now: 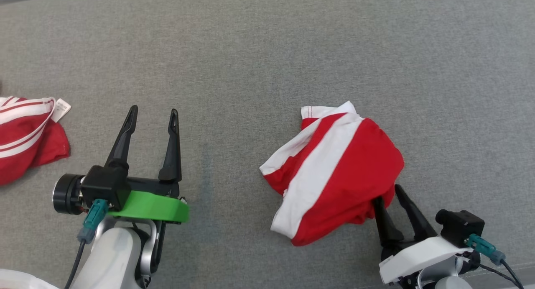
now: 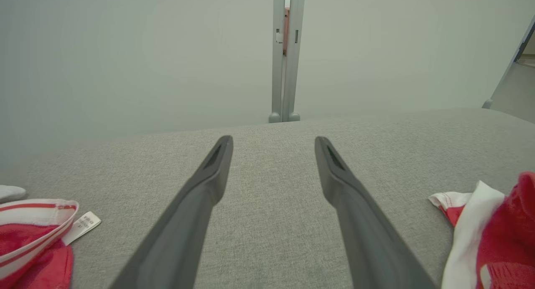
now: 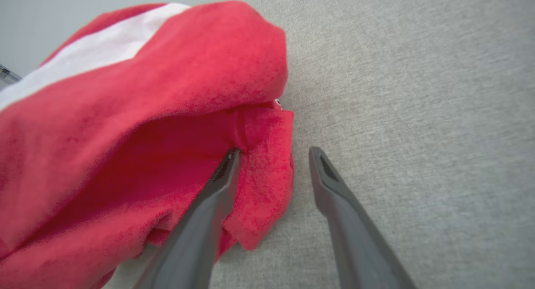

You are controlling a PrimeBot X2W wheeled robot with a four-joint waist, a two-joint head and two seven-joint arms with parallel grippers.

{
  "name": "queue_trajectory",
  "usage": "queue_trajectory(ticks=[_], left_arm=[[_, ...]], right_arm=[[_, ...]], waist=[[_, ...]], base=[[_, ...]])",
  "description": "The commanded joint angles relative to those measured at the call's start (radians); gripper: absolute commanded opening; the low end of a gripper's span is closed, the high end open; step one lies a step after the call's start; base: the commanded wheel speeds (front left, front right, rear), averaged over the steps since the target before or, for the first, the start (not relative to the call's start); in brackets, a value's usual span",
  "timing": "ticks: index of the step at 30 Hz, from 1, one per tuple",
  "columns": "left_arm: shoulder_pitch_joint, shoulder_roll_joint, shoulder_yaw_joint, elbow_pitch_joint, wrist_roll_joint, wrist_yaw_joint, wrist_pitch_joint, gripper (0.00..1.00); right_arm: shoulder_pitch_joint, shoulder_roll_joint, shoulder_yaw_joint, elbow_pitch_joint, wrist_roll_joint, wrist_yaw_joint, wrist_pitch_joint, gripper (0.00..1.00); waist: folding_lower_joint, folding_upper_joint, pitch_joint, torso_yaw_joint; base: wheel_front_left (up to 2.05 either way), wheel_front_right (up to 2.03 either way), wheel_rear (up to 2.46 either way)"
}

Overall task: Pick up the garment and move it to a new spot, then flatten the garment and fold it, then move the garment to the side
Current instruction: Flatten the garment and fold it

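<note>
The garment [image 1: 334,172] is a crumpled heap of red cloth with broad white stripes, lying on the grey fabric surface right of centre. My right gripper [image 1: 388,194] sits at its near right edge and is open. In the right wrist view the left finger [image 3: 225,180] is tucked into a red fold of the garment [image 3: 125,113], a flap of cloth lies between the jaws, and the right finger [image 3: 330,184] stands clear over bare surface. My left gripper [image 1: 154,110] hovers open above bare surface well to the left, holding nothing; the garment's edge [image 2: 497,230] shows at the right of the left wrist view.
A second red garment with thin white stripes [image 1: 25,134] and a white label [image 1: 62,109] lies at the far left edge, also seen in the left wrist view [image 2: 29,239]. A pale wall and a grey post [image 2: 286,54] stand beyond the surface's far edge.
</note>
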Motion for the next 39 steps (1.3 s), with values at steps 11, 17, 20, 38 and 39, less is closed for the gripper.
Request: queue_trajectory(ticks=[11,17,20,38,39], left_arm=[[0.069,0.021,0.017,0.001,-0.021,0.028,0.002,1.0],[0.113,0.025,0.019,-0.005,-0.03,0.042,0.002,1.0],[0.133,0.026,0.018,-0.01,-0.033,0.049,0.005,1.0],[0.165,0.033,-0.066,-0.049,-0.075,-0.018,0.106,1.0],[0.165,0.033,-0.09,-0.056,-0.081,-0.045,0.133,1.0]], right_arm=[[-0.002,-0.007,-0.148,-0.158,-0.169,0.0,0.005,1.0],[-0.056,-0.037,-0.165,-0.258,-0.215,0.0,0.045,1.0],[-0.069,-0.045,-0.159,-0.29,-0.223,0.0,0.068,1.0],[-0.046,-0.041,-0.146,-0.307,-0.214,0.0,0.097,1.0],[-0.045,-0.04,-0.147,-0.307,-0.213,0.0,0.099,1.0]], waist=[[0.0,0.0,-0.068,-0.016],[0.0,0.0,-0.104,0.003],[0.0,0.0,-0.121,0.013],[0.0,0.0,-0.137,0.027],[0.0,0.0,-0.134,0.028]], base=[[0.0,0.0,0.0],[0.0,0.0,0.0],[0.0,0.0,0.0],[0.0,0.0,0.0],[0.0,0.0,0.0]])
